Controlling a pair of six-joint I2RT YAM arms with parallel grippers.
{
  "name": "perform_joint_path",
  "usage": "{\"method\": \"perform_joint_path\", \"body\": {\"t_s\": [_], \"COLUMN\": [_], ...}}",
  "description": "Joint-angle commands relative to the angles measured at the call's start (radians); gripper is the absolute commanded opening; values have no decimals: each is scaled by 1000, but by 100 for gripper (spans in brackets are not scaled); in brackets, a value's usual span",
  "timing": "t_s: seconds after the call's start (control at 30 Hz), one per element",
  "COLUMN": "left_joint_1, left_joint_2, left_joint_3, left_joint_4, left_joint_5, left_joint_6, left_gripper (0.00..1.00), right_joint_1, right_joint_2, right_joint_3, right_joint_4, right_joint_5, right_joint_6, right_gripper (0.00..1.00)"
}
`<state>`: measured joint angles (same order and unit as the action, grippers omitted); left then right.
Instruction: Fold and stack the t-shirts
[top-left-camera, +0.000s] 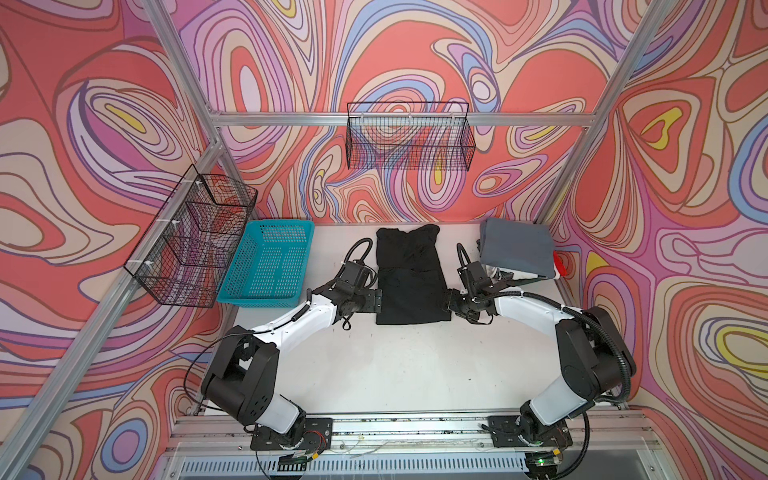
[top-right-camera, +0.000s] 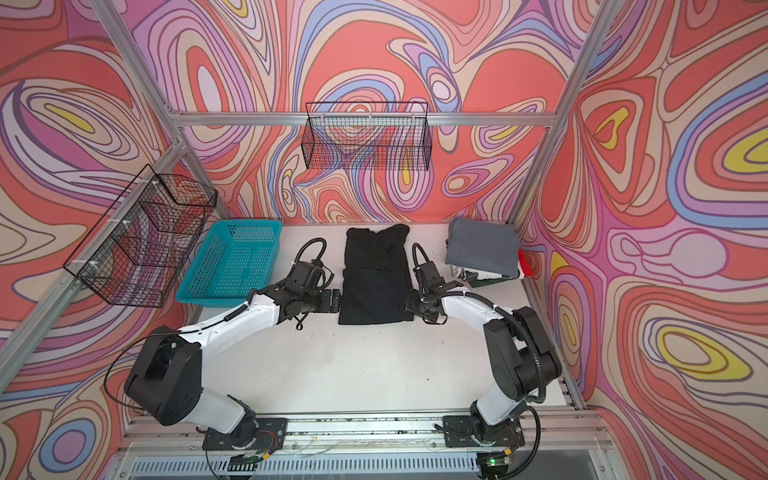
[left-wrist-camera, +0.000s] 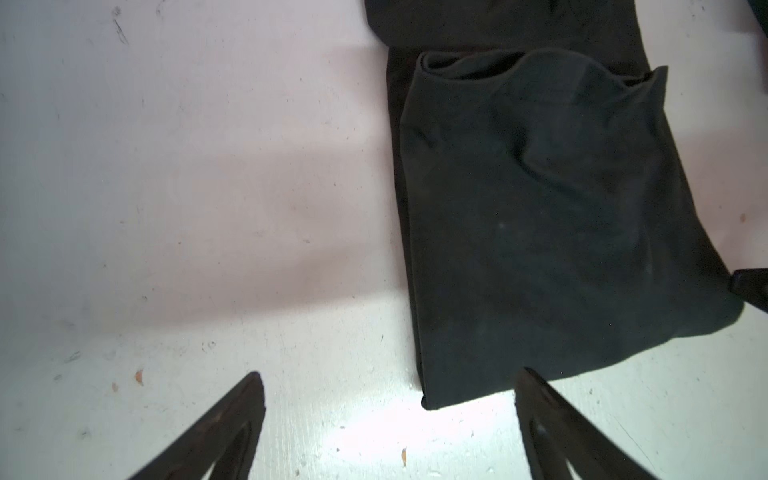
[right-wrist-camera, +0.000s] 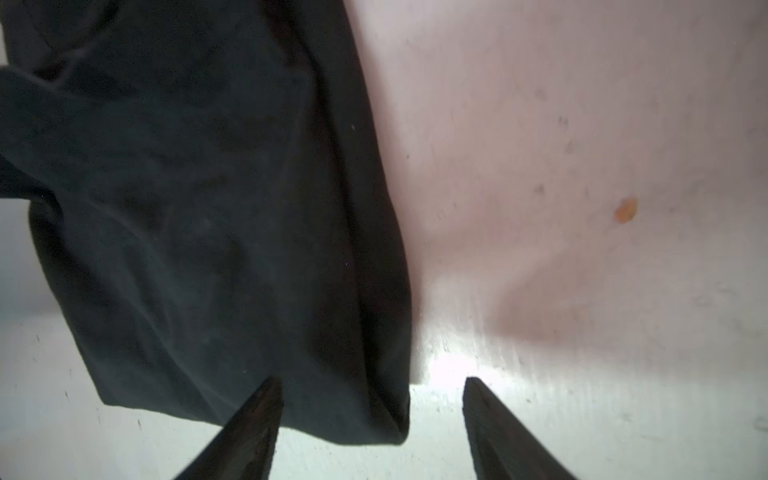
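A black t-shirt lies flat mid-table, folded into a narrow strip with its near half doubled over. My left gripper is open at the shirt's near-left edge; the cloth's corner lies just inside the finger span, ungripped. My right gripper is open at the near-right edge, with the folded corner between its fingers but not pinched. A folded slate-grey t-shirt tops a stack at the back right, with white and red cloth showing beneath it.
A turquoise perforated basket stands at the back left of the white table. A black wire basket hangs on the left wall and another wire basket on the back wall. Metal frame posts line the table's sides.
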<state>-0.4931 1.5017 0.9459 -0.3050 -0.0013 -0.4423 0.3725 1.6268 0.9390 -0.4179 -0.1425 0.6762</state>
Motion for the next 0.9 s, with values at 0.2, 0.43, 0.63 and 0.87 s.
{"method": "perform_joint_path", "body": {"t_s": [0.2,0.43,0.63,0.87], "left_joint_1": [37,37,37,37], "left_joint_2": [-46,-13,22,113], "left_joint_3": [-141,-222,-246,-310], "left_joint_4": [145,302,341,519], "left_joint_5": [192,317,342,374], "left_joint_6": [-188,-310,-353,-432], "left_gripper": [94,92,89,81], "right_joint_1": [-4,-4,-5,-5], "right_joint_2": [9,30,49,68], "right_joint_3": [-100,-124,-140,-166], "right_joint_4": [154,203,238,273], "right_joint_5": [-35,-53,-82,-103], "right_joint_6": [93,121,138,161], "right_gripper": [62,48,42,38]}}
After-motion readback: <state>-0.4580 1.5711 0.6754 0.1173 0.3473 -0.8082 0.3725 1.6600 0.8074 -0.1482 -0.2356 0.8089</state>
